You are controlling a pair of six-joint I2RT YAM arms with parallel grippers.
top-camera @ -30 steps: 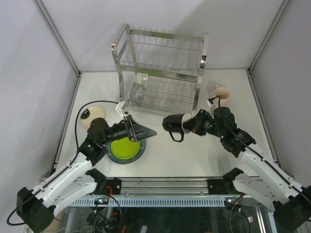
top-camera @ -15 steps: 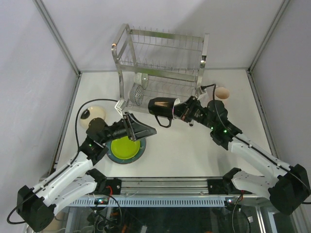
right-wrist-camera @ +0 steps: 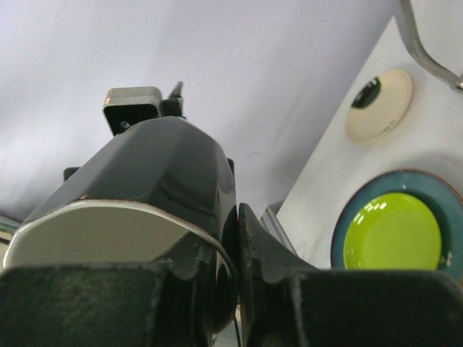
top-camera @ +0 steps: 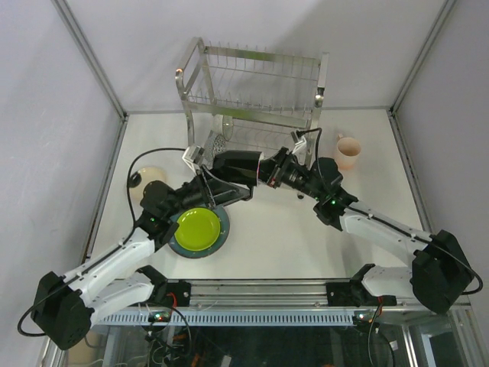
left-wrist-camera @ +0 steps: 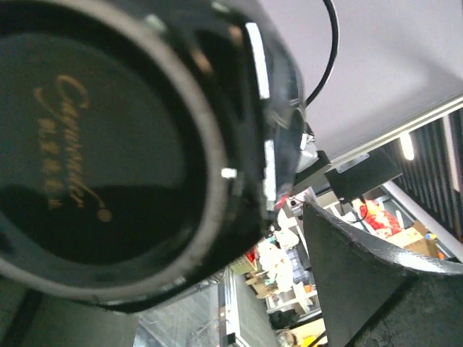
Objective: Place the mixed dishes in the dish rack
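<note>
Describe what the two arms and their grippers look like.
Both the left arm and right arm have glossy white link shells between black joint housings, with small green lights. The left gripper and right gripper have matte black fingers. A black cable loops off the left wrist.

White-shelled arms [top-camera: 114,264] with black joints, black cables.

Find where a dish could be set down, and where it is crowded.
Free: the table between the lime-green plate and the right arm; the upper shelf of the dish rack. Crowded: before the rack's left side, where the left gripper and right gripper meet at the dark mug.
</note>
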